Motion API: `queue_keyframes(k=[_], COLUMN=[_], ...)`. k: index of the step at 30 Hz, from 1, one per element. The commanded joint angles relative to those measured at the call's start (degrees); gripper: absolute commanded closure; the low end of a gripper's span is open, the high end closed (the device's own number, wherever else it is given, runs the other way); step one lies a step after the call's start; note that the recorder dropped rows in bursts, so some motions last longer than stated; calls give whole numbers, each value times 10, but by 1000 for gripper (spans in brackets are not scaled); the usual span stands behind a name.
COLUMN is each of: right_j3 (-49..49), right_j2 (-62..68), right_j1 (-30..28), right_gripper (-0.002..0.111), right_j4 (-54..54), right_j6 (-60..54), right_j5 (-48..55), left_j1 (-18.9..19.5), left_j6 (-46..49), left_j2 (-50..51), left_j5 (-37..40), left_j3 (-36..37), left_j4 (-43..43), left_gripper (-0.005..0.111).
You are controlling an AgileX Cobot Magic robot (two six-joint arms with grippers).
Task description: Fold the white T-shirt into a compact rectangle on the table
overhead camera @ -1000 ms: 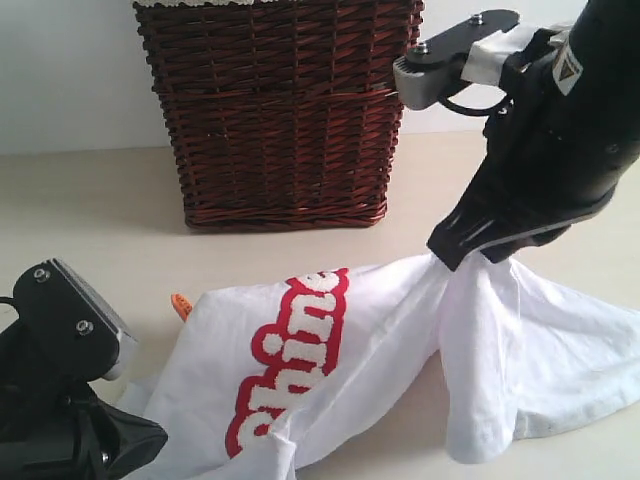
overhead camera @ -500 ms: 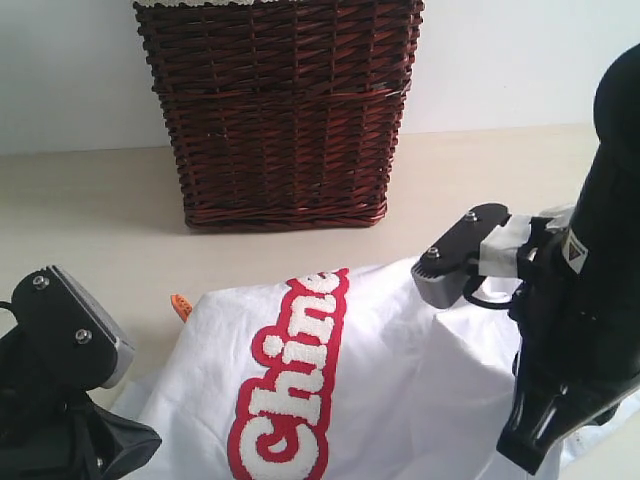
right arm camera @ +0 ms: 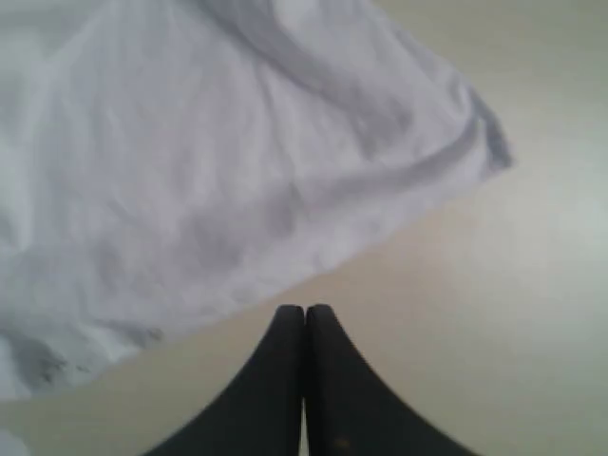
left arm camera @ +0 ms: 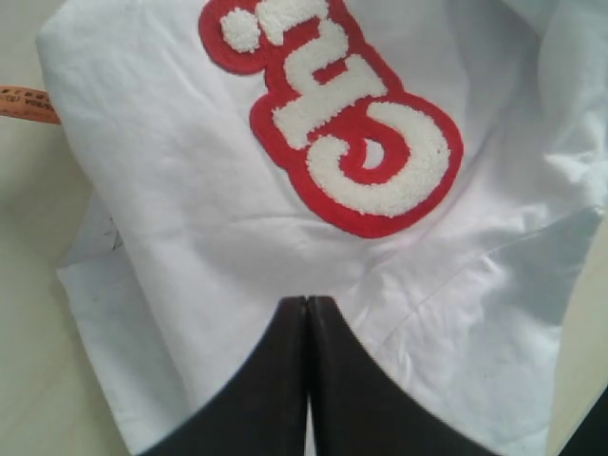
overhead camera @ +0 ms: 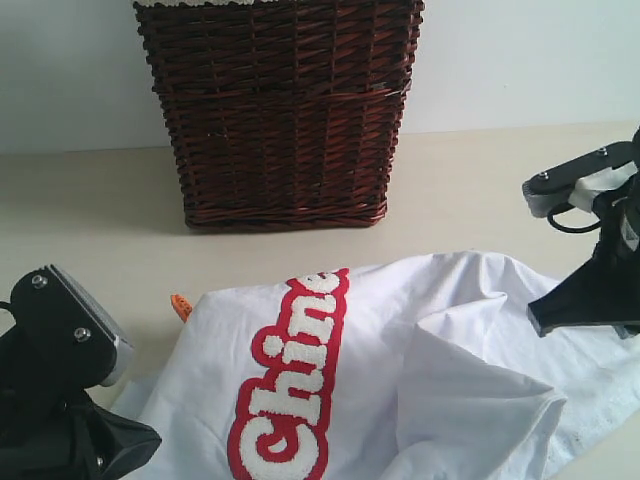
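Shows the white T-shirt [overhead camera: 400,330] dropped back onto the table [overhead camera: 100,200], no longer hoisted as before, one flap folded over. Has the right gripper [right arm camera: 304,309] drawn aside, shut and empty; left gripper [left arm camera: 307,302] shut, tips well above the cloth, hold unclear

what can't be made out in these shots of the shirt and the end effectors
- Exterior view: the bottom edge cuts off the white T-shirt and its red lettering.
- Left wrist view: whether the left end effector pinches cloth; its shut fingers hide that.
- Right wrist view: blurred, so fabric detail is lost.
- Exterior view: the top edge cuts off the basket; its contents are hidden.
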Motion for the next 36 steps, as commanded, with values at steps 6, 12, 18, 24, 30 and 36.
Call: queue_keyframes(k=[6,12,18,24,30,36], right_j3=[3,-13,-38,-95,-166,-220], right_j2=[125,192,279,331,363,429], right_j1=[-165,-251,-278,-295,-308,-317], right_gripper=[108,108,108,108,108,108], right_j4=[46,55,42,26,-10,-9], right_j6=[-39,-33,-41,-45,-45,-80], right_j5=[-125,-166,-168,-173,-174,-156], left_j1=[-3,-3,-3,-3,-3,-3], left_j6=[-7,-7,-7,-7,-7,-11], left_j2=[-5,-5,-5,-5,-5,-5], left_j5=[-4,-4,-4,-4,-1,0], left_j3=[2,2,2,2,2,2], left_j4=[1,1,3,3,2,2], left_gripper=[107,107,107,107,107,107])
